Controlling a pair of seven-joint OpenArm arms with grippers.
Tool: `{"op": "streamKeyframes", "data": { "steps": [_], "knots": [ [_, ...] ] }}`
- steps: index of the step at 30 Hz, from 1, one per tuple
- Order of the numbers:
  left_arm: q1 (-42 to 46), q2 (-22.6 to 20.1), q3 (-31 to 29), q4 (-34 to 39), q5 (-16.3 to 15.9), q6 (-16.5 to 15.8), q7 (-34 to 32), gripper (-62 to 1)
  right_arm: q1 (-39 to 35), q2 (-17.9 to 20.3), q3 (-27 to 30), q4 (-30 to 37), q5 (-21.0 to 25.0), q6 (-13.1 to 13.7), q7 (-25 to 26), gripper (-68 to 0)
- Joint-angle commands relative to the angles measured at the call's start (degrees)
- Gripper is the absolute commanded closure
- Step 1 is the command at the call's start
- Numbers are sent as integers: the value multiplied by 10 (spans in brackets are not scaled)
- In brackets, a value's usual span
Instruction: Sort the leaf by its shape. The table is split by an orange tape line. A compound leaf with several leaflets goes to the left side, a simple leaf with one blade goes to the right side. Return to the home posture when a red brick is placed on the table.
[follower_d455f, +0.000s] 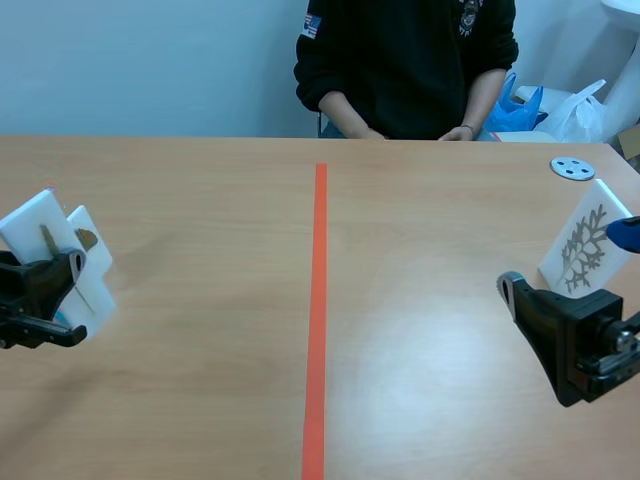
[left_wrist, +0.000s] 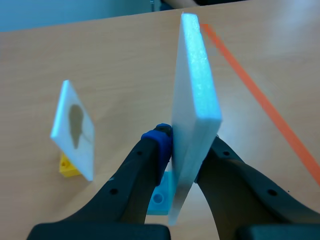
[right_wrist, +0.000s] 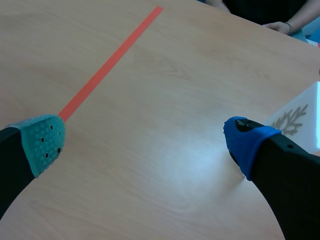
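Note:
My left gripper (left_wrist: 187, 145) is shut on a white foam card (left_wrist: 196, 95), seen edge-on and upright, with a light blue brick base (left_wrist: 160, 197) under it. In the scene view this card (follower_d455f: 92, 272) and the left gripper (follower_d455f: 65, 285) are at the table's far left; its leaf print barely shows. Ahead and beside it stands a second white card (left_wrist: 75, 130) with a single-blade leaf on a yellow brick (left_wrist: 67, 167). My right gripper (right_wrist: 145, 145) is open over bare table on the right side. A white card with a many-lobed leaf (right_wrist: 295, 120) stands just beyond its blue pad (right_wrist: 247, 140).
The orange tape line (follower_d455f: 318, 320) runs down the middle of the table. A person sits at the far edge with hands (follower_d455f: 362, 132) resting on the table. A grey disc (follower_d455f: 572, 168) lies at the far right, and blue plastic bags (follower_d455f: 520, 108) are behind it.

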Motion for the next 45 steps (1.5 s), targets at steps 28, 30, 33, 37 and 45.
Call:
{"op": "streamKeyframes", "data": {
  "steps": [28, 30, 33, 37, 45],
  "knots": [
    [-123, 4, 3, -262, -47, 43, -111, -107, 7, 0, 4, 5, 4, -2, 12, -679],
    [-123, 4, 3, -262, -47, 43, -111, -108, 7, 0, 4, 5, 4, -2, 13, -679],
    [-123, 4, 3, -262, -47, 43, -111, -167, 7, 0, 4, 5, 4, -2, 13, -679],
    [-123, 4, 3, -262, -47, 43, -111, -269, 7, 0, 4, 5, 4, -2, 13, -679],
    [-123, 3, 3, -253, -47, 42, -121, -524, 7, 0, 4, 5, 4, -2, 13, -679]
  ]
}}
